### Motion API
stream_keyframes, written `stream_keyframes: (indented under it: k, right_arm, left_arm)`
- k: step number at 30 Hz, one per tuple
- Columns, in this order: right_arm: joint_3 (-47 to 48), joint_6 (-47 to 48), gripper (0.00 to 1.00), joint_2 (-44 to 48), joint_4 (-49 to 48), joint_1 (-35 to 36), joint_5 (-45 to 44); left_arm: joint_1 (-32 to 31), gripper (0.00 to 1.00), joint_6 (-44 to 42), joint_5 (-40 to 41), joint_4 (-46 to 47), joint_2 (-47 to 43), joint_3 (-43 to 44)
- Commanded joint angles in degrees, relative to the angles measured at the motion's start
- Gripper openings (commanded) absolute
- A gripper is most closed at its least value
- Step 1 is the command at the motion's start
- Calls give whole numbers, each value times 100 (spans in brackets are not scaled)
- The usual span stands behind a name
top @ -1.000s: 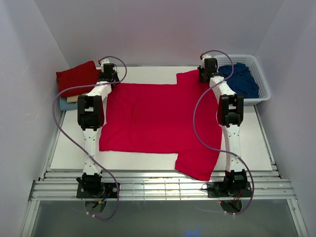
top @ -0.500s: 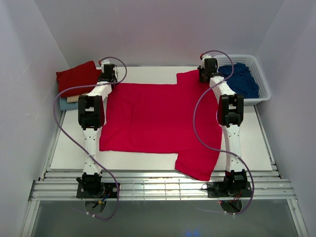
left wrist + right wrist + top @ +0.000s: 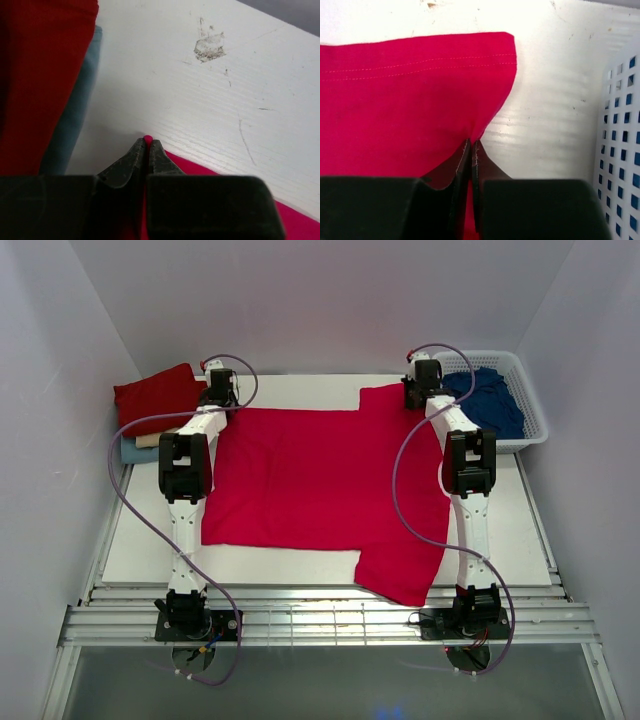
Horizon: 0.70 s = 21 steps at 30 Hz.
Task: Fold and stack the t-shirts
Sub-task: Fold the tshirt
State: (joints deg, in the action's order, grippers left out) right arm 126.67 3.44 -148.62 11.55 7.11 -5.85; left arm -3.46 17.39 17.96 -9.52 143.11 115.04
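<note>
Fold starting. Left jaws closed tight on red shirt (image 3: 320,480) corner, upper left. Right jaws same on edge, upper right. Next: lift evenly, fold toward bottom.

Only real change in the last second: my left gripper (image 3: 147,143) went from fairly wide to pinched right down on a corner of the crimson t-shirt (image 3: 395,100), and my right gripper (image 3: 471,142) squeezed that last bit tighter on its edge.
</note>
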Motion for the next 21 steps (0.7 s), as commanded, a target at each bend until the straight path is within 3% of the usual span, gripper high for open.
stream_keyframes:
  k: [1,11,21]
  right_arm:
    - [-239,-89,8,438,-12,-70,-127]
    - [-678,-133,8,1229,-136,-61,-39]
    - [-2005,-107,8,2081,-338,0,-57]
  left_arm:
    - [48,5,-104,147,572,-344,-183]
    - [48,5,-218,94,1092,-1003,-693]
    - [39,5,-183,59,1479,-1662,-1721]
